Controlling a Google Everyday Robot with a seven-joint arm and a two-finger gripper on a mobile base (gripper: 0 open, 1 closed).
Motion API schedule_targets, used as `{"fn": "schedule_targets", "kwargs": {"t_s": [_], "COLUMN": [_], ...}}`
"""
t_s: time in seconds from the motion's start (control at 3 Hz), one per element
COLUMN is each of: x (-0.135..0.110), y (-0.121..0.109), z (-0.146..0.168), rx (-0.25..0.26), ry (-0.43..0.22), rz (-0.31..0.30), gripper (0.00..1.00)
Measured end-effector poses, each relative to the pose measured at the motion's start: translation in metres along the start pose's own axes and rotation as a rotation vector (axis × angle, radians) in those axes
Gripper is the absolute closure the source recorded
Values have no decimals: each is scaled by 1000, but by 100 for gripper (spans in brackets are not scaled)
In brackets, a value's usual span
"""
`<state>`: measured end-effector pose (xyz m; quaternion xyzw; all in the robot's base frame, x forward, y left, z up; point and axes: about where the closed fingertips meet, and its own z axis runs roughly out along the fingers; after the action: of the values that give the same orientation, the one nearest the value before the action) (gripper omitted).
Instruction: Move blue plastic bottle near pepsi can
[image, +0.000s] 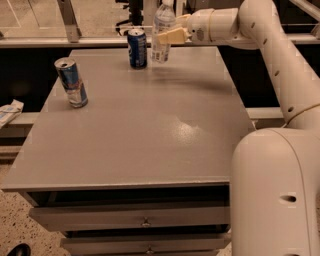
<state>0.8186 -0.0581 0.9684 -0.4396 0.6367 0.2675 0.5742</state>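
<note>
The blue plastic bottle (162, 33) is clear with a white cap and is held nearly upright at the far edge of the grey table (150, 130). The pepsi can (137, 48), dark blue with a silver top, stands just left of it, a small gap apart. My gripper (167, 36) reaches in from the right on the white arm and is shut on the bottle around its middle. The bottle's base is at or just above the table top; I cannot tell which.
A lighter blue-and-silver can (71, 82) with red marks stands near the table's left edge. The white arm (270, 45) spans the right side and its base (275, 195) fills the lower right. Drawers (130, 217) sit below the table front.
</note>
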Motion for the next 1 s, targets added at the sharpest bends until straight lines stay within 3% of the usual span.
{"fn": "schedule_targets", "kwargs": {"t_s": [0.33,0.67,1.0], "x": [15,24,29], "y": [-1,-1,-1], "z": [19,31,36], "rx": [-14,-24,-29], "ry": [20,42,63], "rz": [41,60,64], "gripper": [77,46,24]}}
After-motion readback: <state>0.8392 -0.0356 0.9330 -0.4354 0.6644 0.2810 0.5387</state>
